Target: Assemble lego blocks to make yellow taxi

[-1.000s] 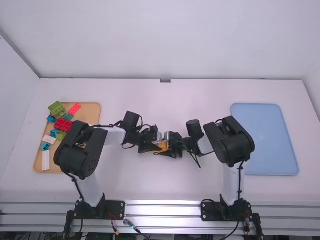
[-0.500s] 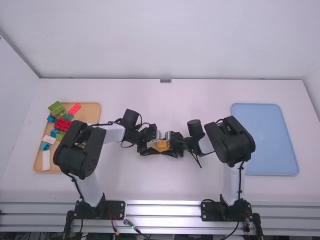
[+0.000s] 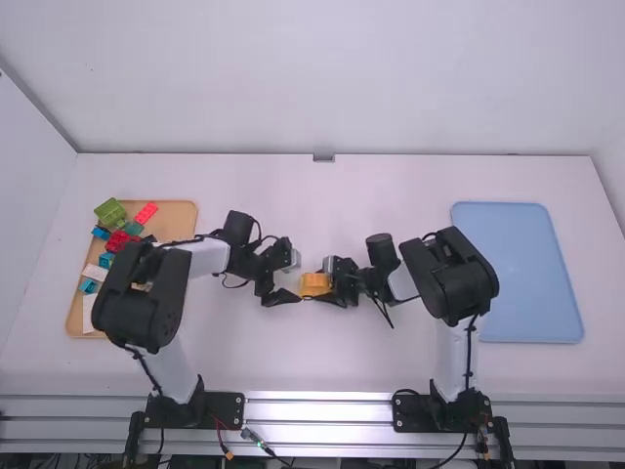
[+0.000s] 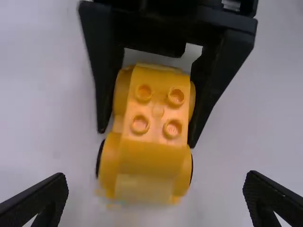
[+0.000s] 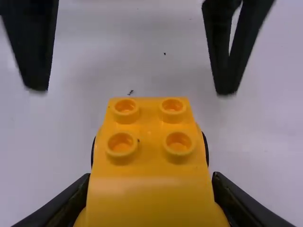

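Yellow car (image 4: 157, 156) sitting between the right jaws.
Right gripper (image 3: 322, 282) is gripping the car's sides; left gripper (image 3: 296, 279) is facing it, jaws standing wide apart and holding nothing.

The yellow plastic car block (image 4: 156, 111), rounded, four-studded, black-edged at its sides, was held studs-up in the right end effector (image 3: 322, 286). Red, green, blue and white plastic blocks (image 3: 119, 240) lay apart, between its nine and ten o'clock.

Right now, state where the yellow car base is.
The yellow car base is mid-table in the high view, between the fingers of the right arm's end effector.
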